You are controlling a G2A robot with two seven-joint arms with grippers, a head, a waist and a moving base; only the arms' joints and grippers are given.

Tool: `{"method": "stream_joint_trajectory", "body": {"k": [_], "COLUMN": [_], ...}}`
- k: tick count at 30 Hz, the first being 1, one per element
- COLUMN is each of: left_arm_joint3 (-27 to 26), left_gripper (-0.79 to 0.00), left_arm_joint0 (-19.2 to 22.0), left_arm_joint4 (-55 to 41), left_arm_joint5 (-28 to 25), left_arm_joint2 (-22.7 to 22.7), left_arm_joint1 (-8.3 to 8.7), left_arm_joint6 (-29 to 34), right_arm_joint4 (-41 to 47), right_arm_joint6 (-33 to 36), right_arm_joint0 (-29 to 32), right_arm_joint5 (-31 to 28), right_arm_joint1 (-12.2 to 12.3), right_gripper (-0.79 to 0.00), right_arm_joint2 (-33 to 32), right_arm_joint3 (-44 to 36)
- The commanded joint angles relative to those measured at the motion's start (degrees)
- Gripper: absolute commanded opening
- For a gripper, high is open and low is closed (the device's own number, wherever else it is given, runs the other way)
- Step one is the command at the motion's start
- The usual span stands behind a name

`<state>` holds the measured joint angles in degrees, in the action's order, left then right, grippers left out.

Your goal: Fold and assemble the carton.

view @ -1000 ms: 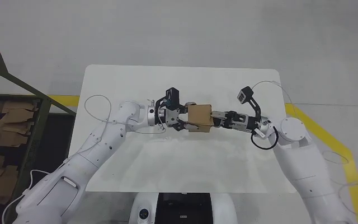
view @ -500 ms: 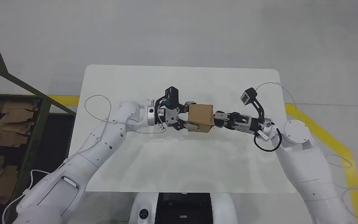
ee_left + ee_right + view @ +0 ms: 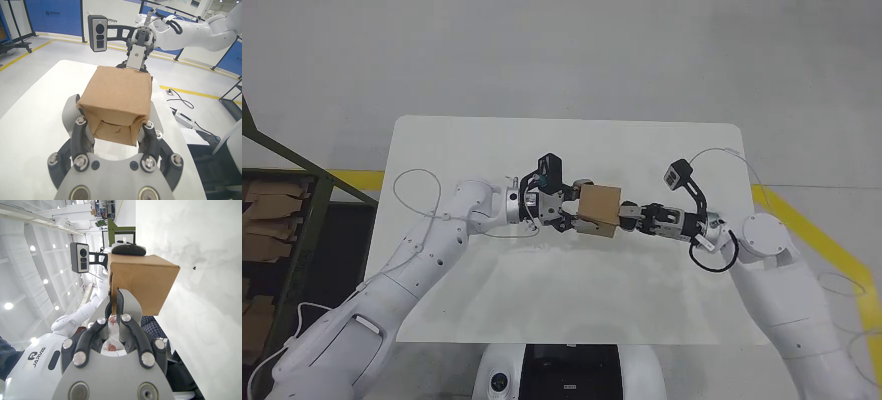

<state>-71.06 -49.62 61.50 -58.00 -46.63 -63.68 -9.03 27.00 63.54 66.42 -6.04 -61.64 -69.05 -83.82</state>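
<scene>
Over table point(image 3: 442, 150), L pincer point(image 3: 570, 212), R pincer point(image 3: 627, 215) opposed on carton point(image 3: 598, 208).

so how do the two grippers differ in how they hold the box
The left gripper spans the whole open end of the box, fingers wide apart; the right gripper pinches one thin edge at the far end, fingers nearly together. Both are clamped on the box.

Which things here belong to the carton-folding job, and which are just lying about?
Job: carton; left gripper and right gripper, clamped on its opposite ends; table.
Lying about: bin of cardboard left of the table; power brick and cable off the table.
</scene>
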Motion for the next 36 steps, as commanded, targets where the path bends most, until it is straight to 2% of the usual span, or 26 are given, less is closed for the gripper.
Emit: {"method": "stream_joint_trajectory", "body": {"k": [1, 8, 19, 29, 36], "left_arm_joint3": [0.06, 0.84, 0.91, 0.55, 3.66], "left_gripper": [-0.222, -0.222, -0.219, -0.222, -0.219], "left_arm_joint0": [-0.02, -0.20, -0.45, -0.89, -1.08], "left_arm_joint4": [0.08, -0.16, -0.28, -0.18, 1.32], "left_arm_joint5": [0.00, 0.00, 0.00, 0.00, 0.94], "left_arm_joint2": [-0.09, -0.30, -0.48, -0.86, -0.61], "left_arm_joint1": [-0.03, -0.03, 0.04, 0.15, -0.14], "left_arm_joint6": [-0.01, -0.03, 0.07, 0.01, 0.50], "right_arm_joint4": [0.04, 0.41, 1.16, 1.29, 1.30], "right_arm_joint6": [-0.08, -0.70, -0.55, -0.32, -1.31], "right_arm_joint0": [-0.22, 0.07, 1.93, 0.34, 1.24], "right_arm_joint5": [-0.05, -0.73, -0.76, -0.69, -1.41], "right_arm_joint1": [-0.04, 0.26, 0.67, 0.09, 0.60], "right_gripper": [-0.736, -0.674, -0.733, -0.717, -0.714], "right_arm_joint2": [0.22, -1.44, -2.79, 0.42, -2.30], "right_arm_joint3": [0.29, 0.58, -1.79, -0.81, 0.09]}}
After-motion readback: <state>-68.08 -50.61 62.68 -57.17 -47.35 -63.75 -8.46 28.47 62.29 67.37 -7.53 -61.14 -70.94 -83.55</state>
